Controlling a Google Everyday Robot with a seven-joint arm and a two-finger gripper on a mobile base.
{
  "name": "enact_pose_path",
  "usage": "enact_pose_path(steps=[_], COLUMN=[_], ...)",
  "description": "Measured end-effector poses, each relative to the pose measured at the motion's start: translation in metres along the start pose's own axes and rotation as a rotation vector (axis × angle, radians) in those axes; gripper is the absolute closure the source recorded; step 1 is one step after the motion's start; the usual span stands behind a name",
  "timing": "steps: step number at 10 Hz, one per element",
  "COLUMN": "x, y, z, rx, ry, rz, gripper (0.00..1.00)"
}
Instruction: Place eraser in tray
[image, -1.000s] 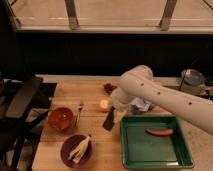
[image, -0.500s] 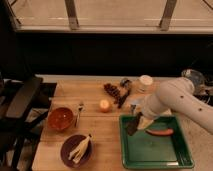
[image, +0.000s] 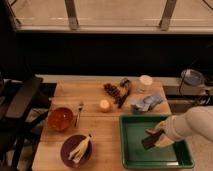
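Since half a second ago, the arm has swung right and lower, and the red sausage-shaped thing that lay in the tray (image: 131, 157) now only partly shows. Now the gripper (image: 159, 136) hangs over the tray's right half, its fingers opening at the eraser (image: 152, 139), which tilts just above the green floor. On the table (image: 102, 125) to the left sit a red bowl (image: 60, 118), a purple plate (image: 70, 151), a fork (image: 79, 112) and an orange (image: 104, 105).
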Motion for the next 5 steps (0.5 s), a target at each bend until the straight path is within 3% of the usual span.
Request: enact_pose_path(steps=[3, 5], x=[-0.002, -0.009], y=[0.008, 0.007], z=[0.016, 0.02], rx=[0.008, 0.023], ry=[-0.038, -0.065], rz=[0.017, -0.002], gripper=[0.23, 0.2])
